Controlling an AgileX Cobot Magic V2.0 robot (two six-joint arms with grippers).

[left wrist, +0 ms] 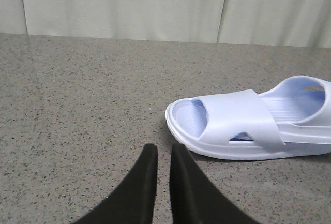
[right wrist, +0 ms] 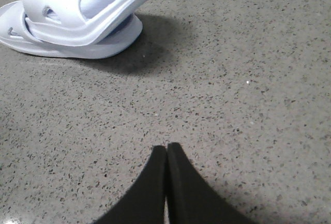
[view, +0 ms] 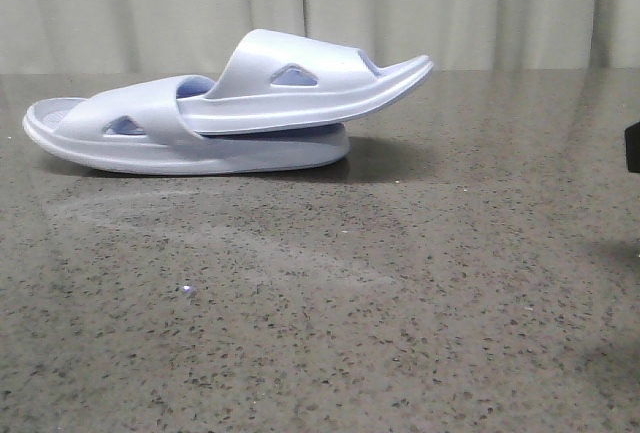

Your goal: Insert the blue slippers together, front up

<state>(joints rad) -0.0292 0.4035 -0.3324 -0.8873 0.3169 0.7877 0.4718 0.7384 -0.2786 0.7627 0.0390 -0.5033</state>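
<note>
Front view: I log the blue slippers [view: 215, 113] toward the far left of the speckled grey surface [view: 400, 303], one lying flat, the other pushed heel-first under its strap so that its open toe end juts up and to the right; a pale curtain [view: 450, 3] hangs behind. Neither end effector shows here, only a dark sliver at the right edge that I cannot identify. Left wrist view: the left end effector [left wrist: 163, 154] has its dark fingers almost together, a thin gap between the tips, empty, close to the lower slipper's toe rim but not touching it. Right wrist view: the right end effector [right wrist: 166, 149] has its tips pressed together, also empty, and sits well apart from the nested pair. Handling, as I judge it: moulded foam, light, springy, giving under pinch yet holding shape, matt and not slippery, nothing fragile. The thick sole edge or the wide strap beside its triangular cut-out offers the best purchase. The pair looks joined already, so little appears left to do.
</note>
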